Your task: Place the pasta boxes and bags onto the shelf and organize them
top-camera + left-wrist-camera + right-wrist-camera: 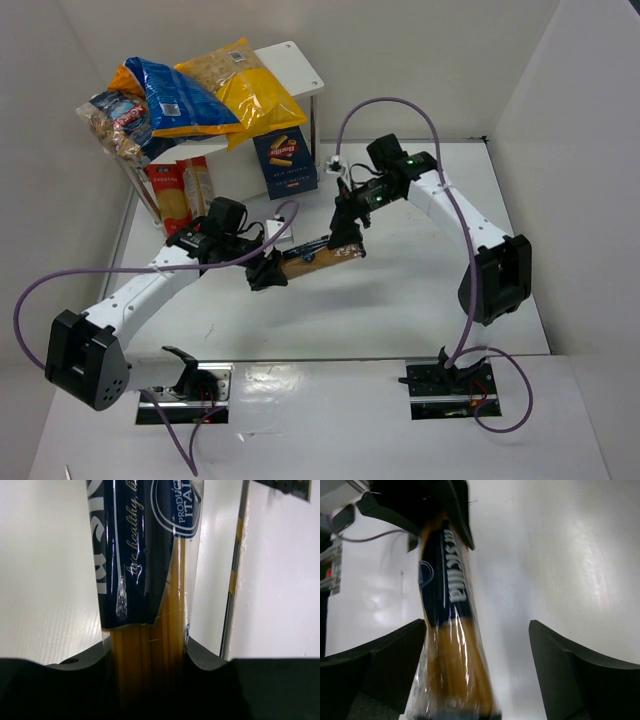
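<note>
Two-arm moment here. The left end effector (268, 272) is clamped tight on one end of a dark-blue-label spaghetti pack (318, 258), right on the bare noodle part below the label. The right end effector (347, 238) sits at the other end with its fingers spread wide: the pack runs between them, close against one finger, but nothing is pinched. My guess is that a long floppy pack sags when it's held by one end, so the second arm is there to take or steady the far end before it goes up.

The pack is mid-counter, well apart from the shelf (300, 62) at the back left. The top board is already crowded with a blue bag (180, 95), a yellow bag (245, 88) and a clear bag (112, 122). Red-label spaghetti packs (175, 195) stand underneath, and a dark blue carton (285, 162) stands by a front leg.

The counter (420, 300) is glossy white and throws glare. Plain white walls (560, 90) box it in, and purple cables (385, 103) loop off both arms.
</note>
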{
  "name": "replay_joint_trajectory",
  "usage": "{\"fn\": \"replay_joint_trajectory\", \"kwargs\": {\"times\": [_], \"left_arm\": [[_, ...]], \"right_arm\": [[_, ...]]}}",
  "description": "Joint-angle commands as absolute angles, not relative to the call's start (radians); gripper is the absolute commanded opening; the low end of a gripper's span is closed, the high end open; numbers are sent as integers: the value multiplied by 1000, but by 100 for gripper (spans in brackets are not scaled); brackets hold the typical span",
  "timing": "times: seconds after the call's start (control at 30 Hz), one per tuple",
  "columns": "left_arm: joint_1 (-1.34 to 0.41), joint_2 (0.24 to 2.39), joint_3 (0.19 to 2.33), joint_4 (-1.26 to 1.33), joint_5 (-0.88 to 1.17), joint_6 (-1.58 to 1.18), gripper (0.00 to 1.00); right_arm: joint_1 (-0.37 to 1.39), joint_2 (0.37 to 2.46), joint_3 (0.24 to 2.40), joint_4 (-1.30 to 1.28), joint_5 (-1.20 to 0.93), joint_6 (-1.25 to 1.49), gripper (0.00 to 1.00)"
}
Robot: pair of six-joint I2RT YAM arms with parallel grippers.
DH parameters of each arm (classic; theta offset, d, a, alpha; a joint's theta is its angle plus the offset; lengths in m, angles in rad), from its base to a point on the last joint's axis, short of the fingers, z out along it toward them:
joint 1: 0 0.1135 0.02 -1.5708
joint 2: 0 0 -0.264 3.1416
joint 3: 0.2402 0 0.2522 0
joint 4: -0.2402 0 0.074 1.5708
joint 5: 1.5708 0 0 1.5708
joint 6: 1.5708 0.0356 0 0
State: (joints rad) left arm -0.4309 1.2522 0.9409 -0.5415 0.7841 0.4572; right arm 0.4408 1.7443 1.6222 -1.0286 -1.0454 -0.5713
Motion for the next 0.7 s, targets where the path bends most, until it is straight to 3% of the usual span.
{"fn": "replay_joint_trajectory", "kwargs": {"times": [0.0,0.07,0.27,0.67], "left_arm": [[-390,1201,959,-391,845,373,0],[-390,1190,947,-358,796,327,0],[-371,1169,936,-296,638,196,0],[-201,1077,894,-213,85,-119,0]], "right_arm": [[378,1668,1600,-902,-997,-471,92],[351,1655,1591,-891,-988,-443,96],[279,1569,1520,-815,-914,-390,96],[255,1427,1390,-750,-801,-367,98]]}}
